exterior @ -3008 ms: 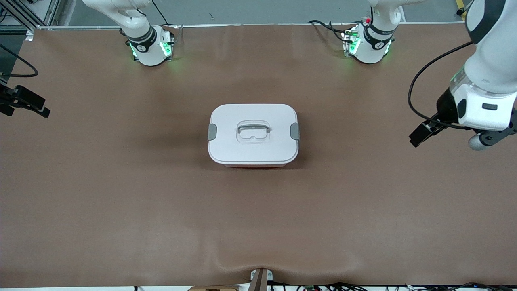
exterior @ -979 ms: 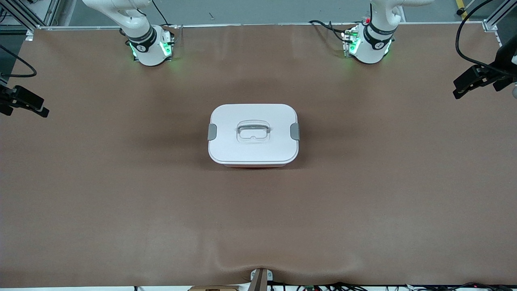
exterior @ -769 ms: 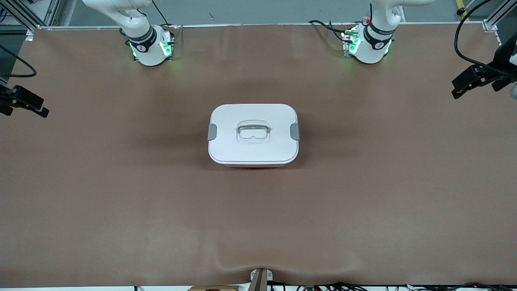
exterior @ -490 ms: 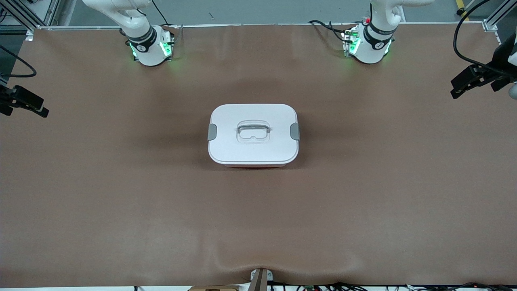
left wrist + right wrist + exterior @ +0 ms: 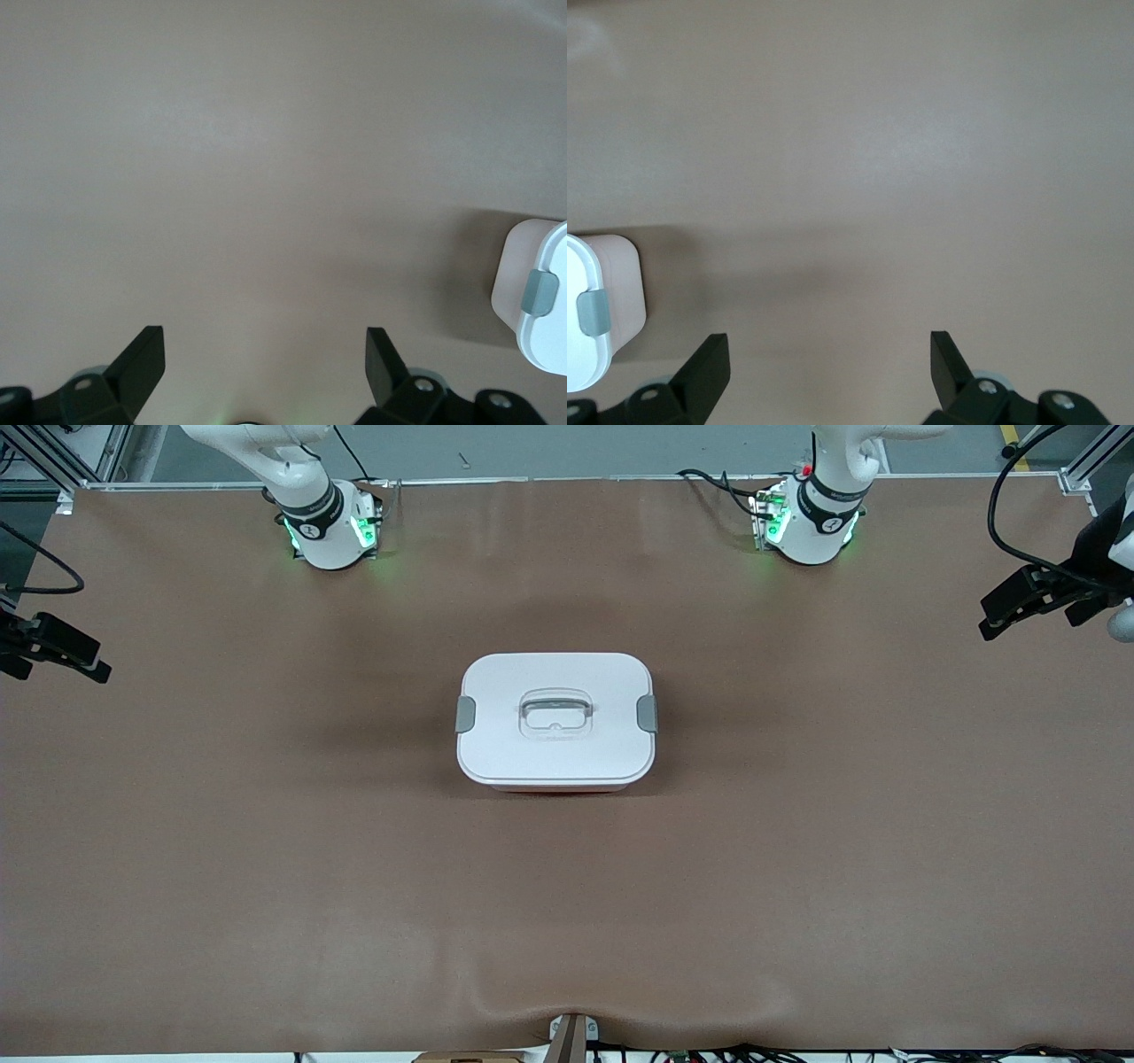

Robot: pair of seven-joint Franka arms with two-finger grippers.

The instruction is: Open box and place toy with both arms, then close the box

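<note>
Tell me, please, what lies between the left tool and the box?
Nothing: only bare brown table lies between the left tool, open at its end of the table, and the closed box. The front view and the left wrist view both show this.

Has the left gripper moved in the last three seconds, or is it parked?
Yes. The left gripper, jaws open, has pulled back from the white-lidded pale pink plastic box, out toward the left arm's end of the brown table and toward the bases.

White arms [image 5: 301, 478], black joint bands, green-lit bases [image 5: 802, 527], black cables, black tools [image 5: 1019, 600]
</note>
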